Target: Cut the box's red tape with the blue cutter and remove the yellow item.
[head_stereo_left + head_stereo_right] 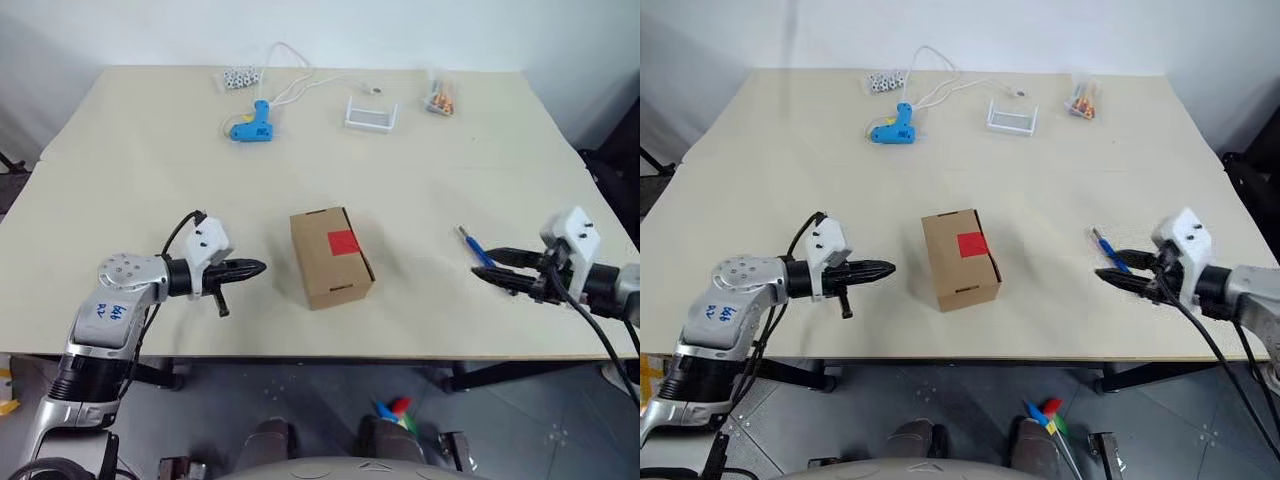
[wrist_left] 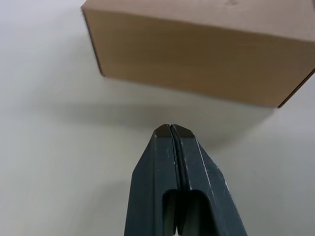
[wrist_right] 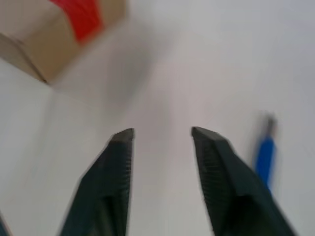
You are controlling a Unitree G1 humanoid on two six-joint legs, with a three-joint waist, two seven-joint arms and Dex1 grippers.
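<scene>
Two grippers flanked the box [image 1: 331, 256] over the table [image 1: 140, 160]. The right gripper [image 1: 496, 273], fingers parted and holding nothing, hung just beside the blue cutter [image 1: 475, 246], which lay flat on the table slightly ahead of and inboard from its tips, long axis slanting away toward the table's far side. That arm looked much the nearer for the pickup. The left gripper [image 1: 250, 268], fingers pressed together and empty, pointed at the box's side. Red tape [image 1: 343, 241] sat uncut on top.

The brown cardboard box [image 1: 331, 257] stands closed at the bench's middle with the red tape [image 1: 343, 241] on its top, and the blue cutter [image 1: 475, 247] lies flat well to its right.
</scene>
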